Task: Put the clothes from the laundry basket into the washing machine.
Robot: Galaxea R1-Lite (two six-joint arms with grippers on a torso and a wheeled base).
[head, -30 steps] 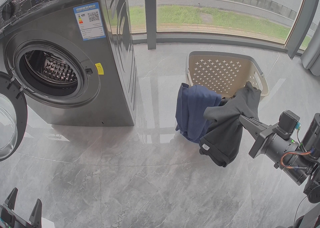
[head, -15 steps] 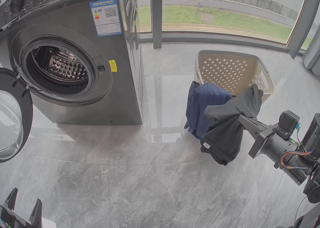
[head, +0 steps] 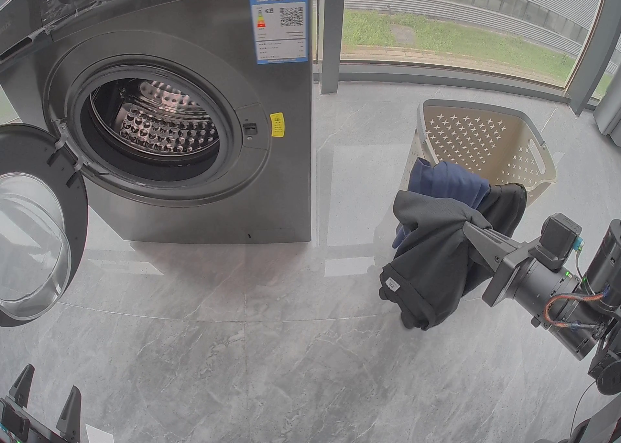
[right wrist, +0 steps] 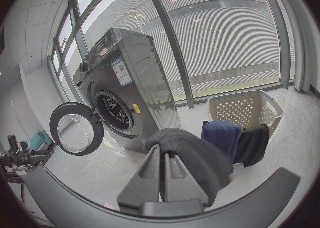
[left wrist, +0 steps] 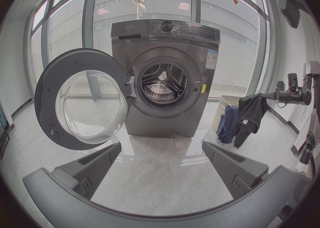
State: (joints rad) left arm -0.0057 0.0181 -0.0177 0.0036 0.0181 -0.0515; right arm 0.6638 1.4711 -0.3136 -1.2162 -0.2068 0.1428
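Note:
A grey washing machine (head: 194, 75) stands at the left with its round door (head: 32, 231) swung open and the drum (head: 158, 121) bare inside. My right gripper (head: 471, 229) is shut on a dark grey garment (head: 430, 257) that hangs above the floor in front of the beige laundry basket (head: 491, 140). A navy blue garment (head: 446, 182) drapes over the basket's near rim. In the right wrist view the fingers (right wrist: 165, 168) pinch the grey cloth (right wrist: 190, 152). My left gripper (head: 45, 399) is open, low at the near left, holding nothing; its fingers (left wrist: 100, 158) stand wide apart.
Polished grey floor (head: 259, 347) lies open between me and the machine. Tall windows (head: 453, 17) and a pillar (head: 331, 17) close off the far side. A curtain (head: 611, 108) hangs at the far right.
The whole head picture has shifted rightward, so the camera has turned towards the machine. The grey garment stays hanging in my right gripper. The left gripper holds its place only within the head picture, moving along with me.

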